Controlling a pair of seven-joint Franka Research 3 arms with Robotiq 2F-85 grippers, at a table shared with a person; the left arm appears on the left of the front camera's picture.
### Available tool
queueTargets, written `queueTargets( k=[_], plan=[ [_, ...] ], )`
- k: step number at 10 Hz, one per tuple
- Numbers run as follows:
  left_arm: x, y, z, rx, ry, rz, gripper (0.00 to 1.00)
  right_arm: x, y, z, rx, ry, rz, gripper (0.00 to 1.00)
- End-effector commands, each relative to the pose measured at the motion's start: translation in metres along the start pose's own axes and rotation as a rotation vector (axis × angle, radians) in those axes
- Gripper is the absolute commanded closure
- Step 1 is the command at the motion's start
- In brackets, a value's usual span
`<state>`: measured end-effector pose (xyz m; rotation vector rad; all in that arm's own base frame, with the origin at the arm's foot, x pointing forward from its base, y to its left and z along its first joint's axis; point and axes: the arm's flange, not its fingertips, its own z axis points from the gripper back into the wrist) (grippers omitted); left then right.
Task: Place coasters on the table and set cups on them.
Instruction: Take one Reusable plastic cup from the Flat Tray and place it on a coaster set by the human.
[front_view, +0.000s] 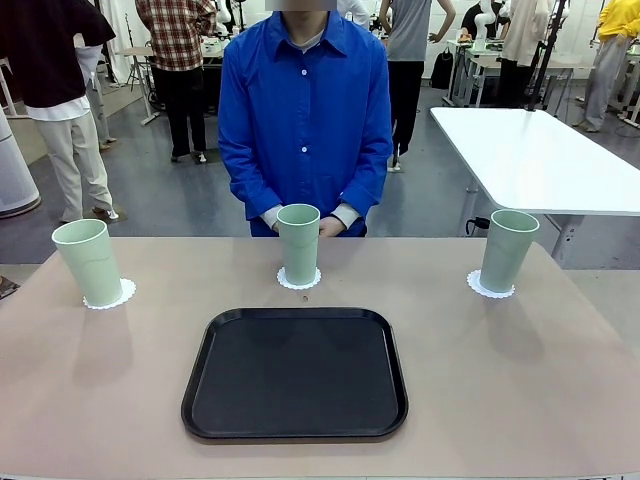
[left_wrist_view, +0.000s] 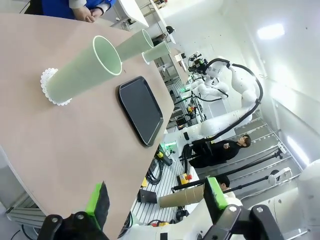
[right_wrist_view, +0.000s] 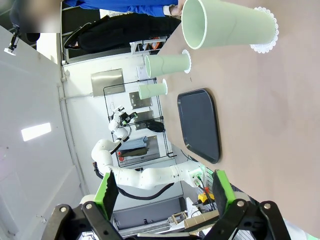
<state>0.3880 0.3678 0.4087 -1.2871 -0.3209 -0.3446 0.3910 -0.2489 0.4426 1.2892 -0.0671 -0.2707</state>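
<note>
On the table (front_view: 560, 400), three cups (front_view: 298, 243) stand on coasters (front_view: 299, 280).

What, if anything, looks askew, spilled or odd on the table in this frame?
Little stands out. All three cups stand upright, each on its own coaster, and the black tray lies flat and empty. The left cup sits off-centre on its coaster. A tiny dark speck lies near the middle coaster; what it is cannot be told.

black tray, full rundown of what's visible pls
The large black rectangular tray has rounded corners and a low raised rim, with a matte, plastic-looking finish. It lies flat and bare on the beige-pink table, at the middle of the robot's side, in front of the centre pale mint-green cup. Only the table touches it.
</note>
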Motion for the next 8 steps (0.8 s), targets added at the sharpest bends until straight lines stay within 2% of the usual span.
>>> queueTargets(
  k=[1,8],
  plan=[
    [-0.0024,0.0001,0.0009,0.005,-0.001,0.008,0.00,-0.0030,0.0008,-0.0009,0.005,-0.001,0.002,0.00],
    [-0.0024,0.0001,0.0009,0.005,-0.001,0.008,0.00,-0.0030,0.0008,-0.0009,0.005,-0.001,0.002,0.00]
  ],
)
